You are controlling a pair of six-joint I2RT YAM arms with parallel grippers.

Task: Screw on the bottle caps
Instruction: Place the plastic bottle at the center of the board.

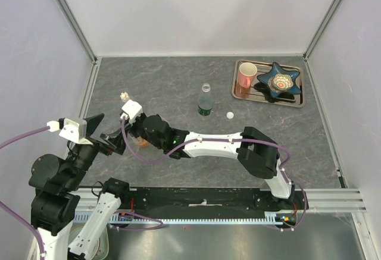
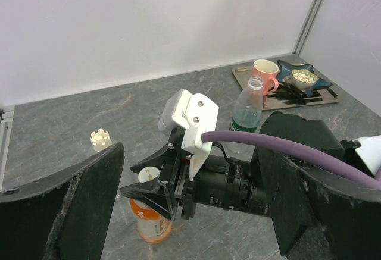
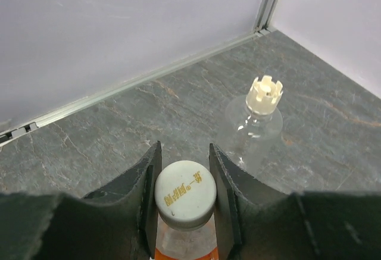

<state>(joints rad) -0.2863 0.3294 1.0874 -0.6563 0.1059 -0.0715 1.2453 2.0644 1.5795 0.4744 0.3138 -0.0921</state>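
The right hand [image 3: 183,174] is partly closed, its two fingers [image 3: 149,197] pressed against opposite sides of the white cap [image 3: 185,200]. That cap sits on top of the orange bottle [image 2: 152,227], which stands upright on the desk [image 1: 155,81] near its left front. The left hand [image 2: 196,212] hangs just beside it, spread fully wide and holding nothing. Seen from the left wrist, its fingers [image 2: 89,206] stand to either side of the right hand and the orange bottle, touching neither.

Just beyond the orange bottle, toward the back wall, stands another bottle [image 3: 253,126], clear with a notched cream top. Farther right, near the desk's middle, the green-label bottle [image 1: 205,102] stands upright with its mouth open. A loose cap [image 1: 230,115] lies on the desk just to its right. At the far right corner a tray [image 1: 238,93] carries a pink mug [image 1: 245,75] and a blue star dish [image 1: 278,80].
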